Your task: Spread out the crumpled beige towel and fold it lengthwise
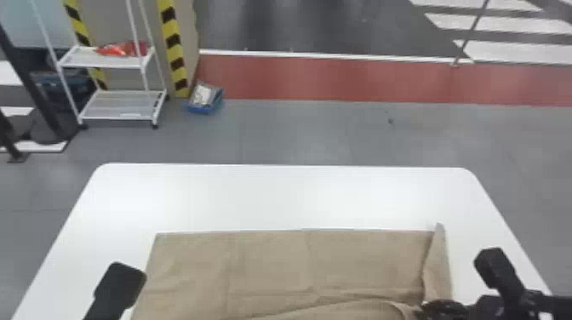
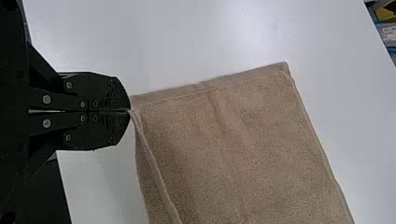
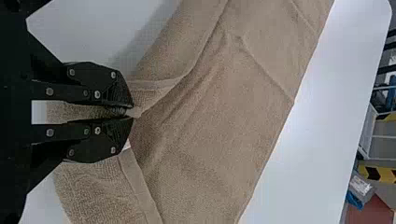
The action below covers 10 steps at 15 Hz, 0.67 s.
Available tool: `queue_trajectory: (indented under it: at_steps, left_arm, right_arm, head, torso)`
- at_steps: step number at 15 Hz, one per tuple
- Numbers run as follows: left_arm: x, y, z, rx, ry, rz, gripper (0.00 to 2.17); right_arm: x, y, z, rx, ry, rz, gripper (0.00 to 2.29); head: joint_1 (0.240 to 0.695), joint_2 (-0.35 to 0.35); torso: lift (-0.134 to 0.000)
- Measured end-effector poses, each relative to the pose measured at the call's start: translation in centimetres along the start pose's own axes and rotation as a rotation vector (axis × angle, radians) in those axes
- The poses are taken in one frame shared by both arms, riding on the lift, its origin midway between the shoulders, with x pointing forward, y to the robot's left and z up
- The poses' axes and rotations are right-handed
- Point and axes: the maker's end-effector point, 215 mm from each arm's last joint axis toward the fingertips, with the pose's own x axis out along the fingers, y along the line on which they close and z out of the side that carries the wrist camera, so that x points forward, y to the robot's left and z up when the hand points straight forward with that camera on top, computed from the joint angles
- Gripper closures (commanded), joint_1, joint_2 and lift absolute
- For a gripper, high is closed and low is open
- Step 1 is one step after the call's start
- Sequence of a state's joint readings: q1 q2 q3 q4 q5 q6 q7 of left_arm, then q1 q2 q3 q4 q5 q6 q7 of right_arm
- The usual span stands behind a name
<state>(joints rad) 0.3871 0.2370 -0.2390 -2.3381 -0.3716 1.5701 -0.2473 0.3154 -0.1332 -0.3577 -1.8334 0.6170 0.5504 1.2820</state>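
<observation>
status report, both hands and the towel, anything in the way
Left hand closed on towel near a corner; right hand closed on it too. Towel mostly laid out, creased. Possible snag: narrow flap at its right end.

We take this for a workshop or an industrial lab, since beyond the white surface [image 1: 272, 195] we see a plain grey floor [image 1: 306, 132] with a red floor strip [image 1: 340, 81] edged by a white line [image 1: 319, 55]. Farther off, we can make out broad white stripes [image 1: 510, 52] on darker ground. Yellow-and-black hazard striping [image 1: 173, 40] stands behind a white two-shelf trolley [image 1: 121, 105] on casters, with a blue bin [image 1: 206, 110] on the floor nearby.
</observation>
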Motion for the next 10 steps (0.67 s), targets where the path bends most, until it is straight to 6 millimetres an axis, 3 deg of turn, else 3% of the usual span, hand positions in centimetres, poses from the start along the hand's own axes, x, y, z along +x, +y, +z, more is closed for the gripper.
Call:
queue_trajectory:
  at_steps: [10]
  left_arm:
    - [-0.1, -0.1, 0.6, 0.009, -0.01, 0.011, 2.09]
  right_arm:
    - [-7.4, -6.9, -2.8, 0.062, -0.066, -0.135, 0.99]
  head:
    - [0.695, -0.31]
  torso:
    - [0.0]
